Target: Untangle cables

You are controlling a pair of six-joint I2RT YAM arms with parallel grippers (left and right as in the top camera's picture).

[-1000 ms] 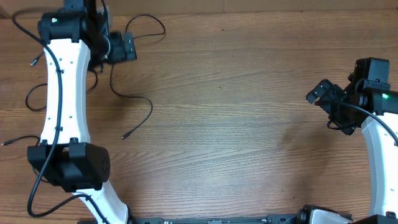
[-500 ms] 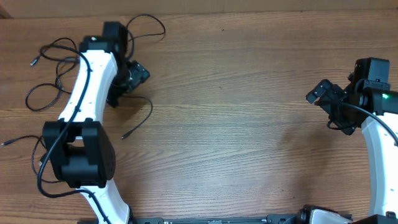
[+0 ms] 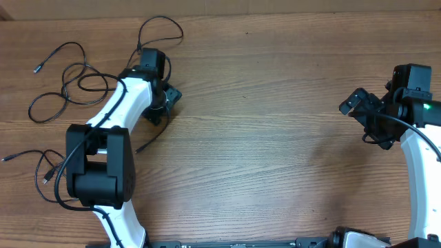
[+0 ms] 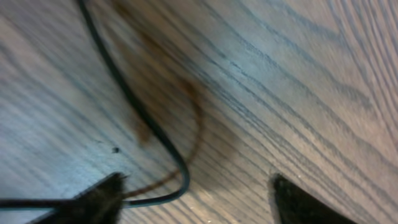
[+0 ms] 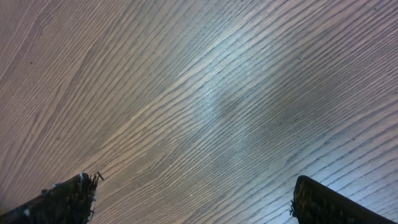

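I am early in the untangling. Most of the cables [image 3: 83, 67] are lying in loose, overlapping loops toward the far left of the tabletop [image 3: 275, 158], and another loop [image 3: 180, 29] is sitting near the far edge.

I am holding my left tool [image 3: 164, 100] low over one strand [image 4: 134, 107]. It is trailing out from that side and ending in a small plug [image 3: 138, 149] on open wood. In the left wrist view this tool's fingers are standing spread wide and pinching nothing. The strand is curving in between them and bending toward one finger [image 4: 99, 199]. Whether it is touching that finger or lying just beside it, I cannot tell.

My right tool [image 3: 353, 103] is waiting well apart on the right side. It is spread as well, with only bare wood under it in its own wrist view.

I judge that I am lining up a grasp on this strand. The next move calls for centring the cord between my left fingers and settling until the tips are meeting the wood. Only then should I be pressing them together, because the cord is far thinner than the fingers and could easily be nudged aside or slip out. Once I am gripping it, drawing it toward the open middle, away from the loops, looks like the sensible way to free it.
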